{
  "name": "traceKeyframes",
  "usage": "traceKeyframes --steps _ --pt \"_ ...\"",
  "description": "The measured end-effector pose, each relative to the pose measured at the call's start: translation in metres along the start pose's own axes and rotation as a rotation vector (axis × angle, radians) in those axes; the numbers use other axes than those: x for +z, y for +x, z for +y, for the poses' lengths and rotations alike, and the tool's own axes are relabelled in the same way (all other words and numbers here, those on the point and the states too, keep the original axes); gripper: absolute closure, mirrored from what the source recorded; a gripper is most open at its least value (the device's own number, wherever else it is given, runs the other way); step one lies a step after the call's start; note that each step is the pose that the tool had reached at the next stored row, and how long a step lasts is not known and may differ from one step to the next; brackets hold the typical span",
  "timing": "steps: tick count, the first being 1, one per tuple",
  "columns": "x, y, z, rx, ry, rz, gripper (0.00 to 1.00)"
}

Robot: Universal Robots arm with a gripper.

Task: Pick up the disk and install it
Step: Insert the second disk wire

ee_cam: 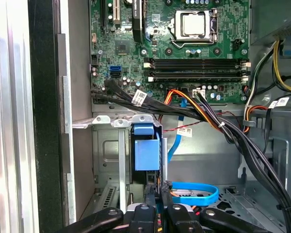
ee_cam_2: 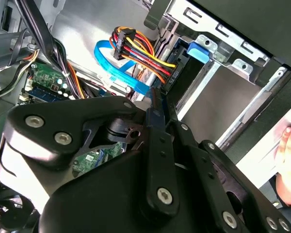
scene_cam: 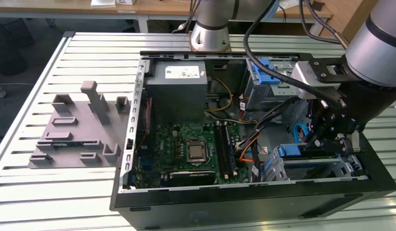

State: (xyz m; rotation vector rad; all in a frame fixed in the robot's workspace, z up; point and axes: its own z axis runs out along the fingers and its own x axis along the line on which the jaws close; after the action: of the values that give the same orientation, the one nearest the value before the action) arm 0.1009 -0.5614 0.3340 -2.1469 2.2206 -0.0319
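The disk [ee_cam: 147, 151] sits edge-on in the metal drive cage [ee_cam: 106, 155] at the front corner of the open computer case [scene_cam: 249, 197]. Mostly its blue plastic carrier shows, also seen as a blue block [scene_cam: 290, 150] on the exterior view's right. My gripper [scene_cam: 326, 143] reaches down into the case right over that bay. In both wrist views the two black fingers [ee_cam: 144, 212] lie close together, pinching the disk's dark end. The drive's silver body is hidden inside the cage.
A blue data cable [ee_cam: 194, 193] and an orange-red-yellow power plug [ee_cam_2: 136, 51] hang beside the bay. The motherboard [scene_cam: 188, 149], grey power supply [scene_cam: 178, 89] and black cable bundle [ee_cam: 233, 131] crowd the case. A grey fixture plate [scene_cam: 76, 130] lies outside it. A hand [ee_cam_2: 288, 145] rests nearby.
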Motion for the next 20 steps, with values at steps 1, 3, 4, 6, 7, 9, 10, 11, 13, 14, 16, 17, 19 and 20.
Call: traceKeyframes --steps 1,3,4,6,7,9,10,11,13,14,16,17,19,20 --pt "0.0004 0.0000 0.0000 0.000 0.0000 -0.0001 0.84" --pt "0.0013 0.0001 0.0000 0.000 0.0000 -0.0001 0.84" --pt "0.0018 0.0001 -0.0001 0.000 0.0000 -0.0001 0.84" --pt "0.0030 0.0002 -0.0001 0.000 0.0000 -0.0001 0.84" --pt "0.0036 0.0004 -0.0002 0.000 0.0000 -0.0001 0.84" --pt "0.0039 0.0005 -0.0003 0.000 0.0000 0.0003 0.84" --pt "0.0040 0.0004 -0.0004 0.000 0.0000 0.0003 0.84" --pt "0.0040 0.0004 -0.0005 0.000 0.0000 0.0003 0.84" --pt "0.0043 0.0004 -0.0008 0.000 0.0000 0.0002 0.84" --pt "0.0044 0.0004 -0.0010 0.000 -0.0001 0.0002 0.84" --pt "0.0046 0.0004 -0.0013 0.000 0.0001 0.0000 0.83" --pt "0.0046 0.0004 -0.0014 0.000 0.0001 0.0000 0.83" --pt "0.0044 0.0004 -0.0014 0.000 0.0000 -0.0001 0.76" --pt "0.0040 0.0004 -0.0014 0.000 -0.0001 -0.0001 0.76"
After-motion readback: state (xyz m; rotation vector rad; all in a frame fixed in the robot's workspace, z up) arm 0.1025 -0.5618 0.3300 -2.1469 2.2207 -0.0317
